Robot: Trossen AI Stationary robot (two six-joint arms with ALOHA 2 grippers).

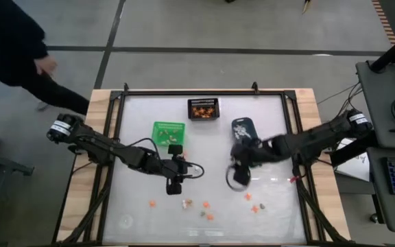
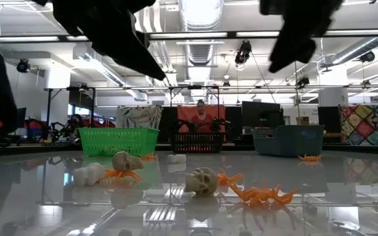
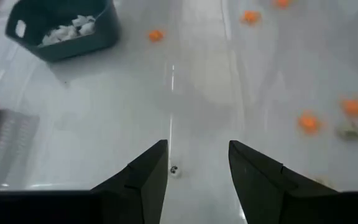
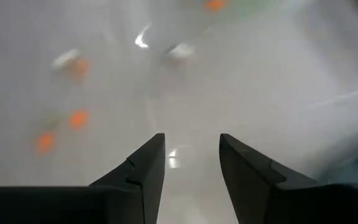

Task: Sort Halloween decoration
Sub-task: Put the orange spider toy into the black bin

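Observation:
The Halloween decoration lies scattered on the table's near half: small orange pieces (image 1: 206,204), a tan skull (image 2: 201,180) and orange spiders (image 2: 261,193). My left gripper (image 1: 175,184) hangs above the table just in front of the green bin (image 1: 168,132). It is open with nothing between its fingers (image 3: 197,149). My right gripper (image 1: 238,175) hangs in front of the blue-grey bin (image 1: 243,128), slanting down. It is also open and holds nothing (image 4: 191,140). Orange trinkets (image 4: 76,117) lie on the near part of the table.
A black mesh bin (image 1: 203,108) with orange pieces stands at the far middle. The blue-grey bin (image 3: 61,28) holds white pieces. A dark rail (image 1: 204,92) frames the table. A person (image 1: 12,48) stands beyond the far left corner.

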